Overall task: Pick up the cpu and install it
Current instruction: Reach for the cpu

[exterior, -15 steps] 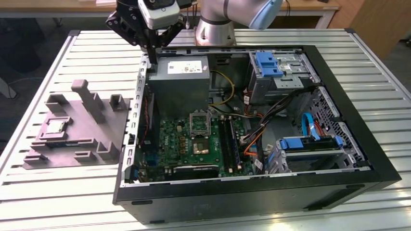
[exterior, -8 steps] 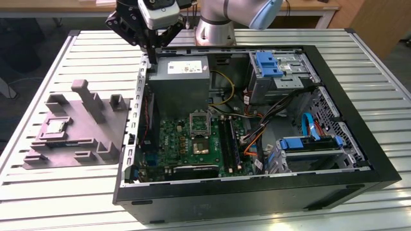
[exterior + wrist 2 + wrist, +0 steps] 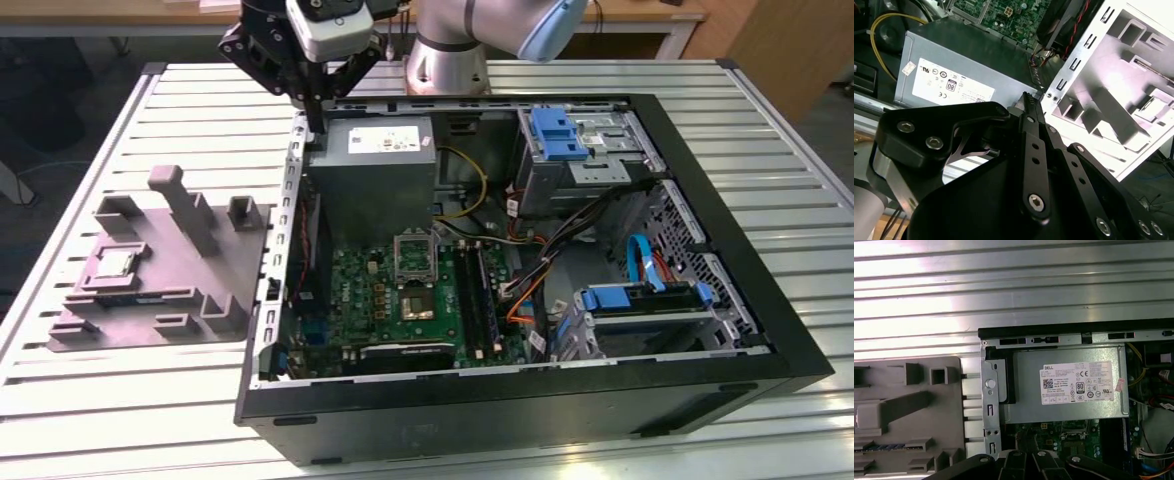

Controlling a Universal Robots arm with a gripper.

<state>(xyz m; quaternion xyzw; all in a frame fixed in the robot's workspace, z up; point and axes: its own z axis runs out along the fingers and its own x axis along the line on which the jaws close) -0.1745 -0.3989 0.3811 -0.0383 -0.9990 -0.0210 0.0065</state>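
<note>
**Empty pincer [image 3: 316,98] shut, cpu [image 3: 112,264] on tray [image 3: 220,275]**

We see the pincer closed w/ nothing in it, above the PC case's rear corner [image 3: 300,115], just beside the grey PSU box [image 3: 380,165]. In the second wrist view its fingers [image 3: 1034,150] press together at the tips. The cpu lies well apart from it, outside the case on the exterior view's left, flat in a recess of the tray. Risks, as we judge: the tray's upright blocks [image 3: 180,200] stand near the chip & could catch the fingers. A thin flat part gives little edge to grip, so it may slip or tilt. The cpu looks small, square, w/ a pale silvery top, approx. level.
</note>
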